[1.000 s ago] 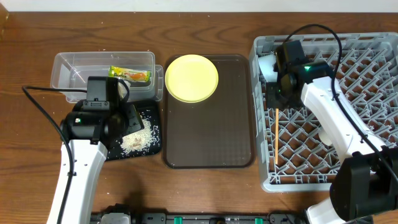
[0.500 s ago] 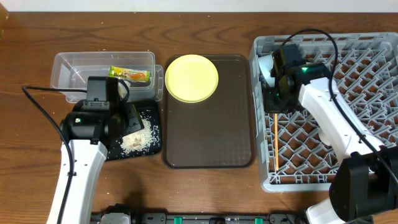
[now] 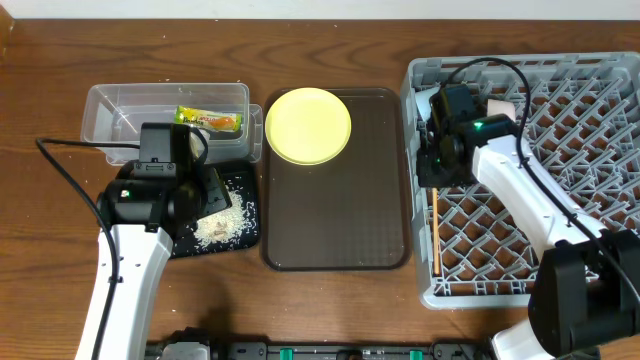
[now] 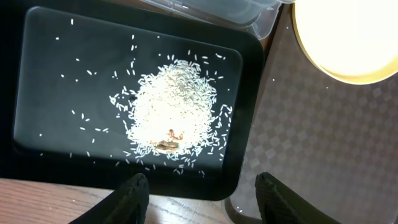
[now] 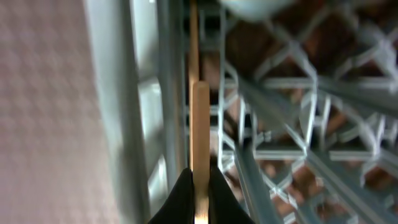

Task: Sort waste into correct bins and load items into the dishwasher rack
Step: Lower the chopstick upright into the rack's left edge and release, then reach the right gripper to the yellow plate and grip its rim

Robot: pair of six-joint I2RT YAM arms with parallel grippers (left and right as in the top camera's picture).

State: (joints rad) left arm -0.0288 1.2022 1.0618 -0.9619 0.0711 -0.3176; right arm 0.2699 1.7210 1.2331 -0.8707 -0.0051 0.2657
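**Overhead view: chopsticks drawn toward the rack's left wall**

Dishwasher rack fills the table's right side. The brown tray lies just left of it. Further left, the clear tub holds the wrapper, and the black tray holds heaped rice. The left gripper hangs over that tray, spread wide and empty. The yellow plate sits on the brown tray's far left corner, not yet loaded. Over the last second the right gripper has slid toward the rack's left wall. It is pinched tight on the chopsticks, which now run lengthwise just inside that wall. Placement appears nearly complete, with release still pending.
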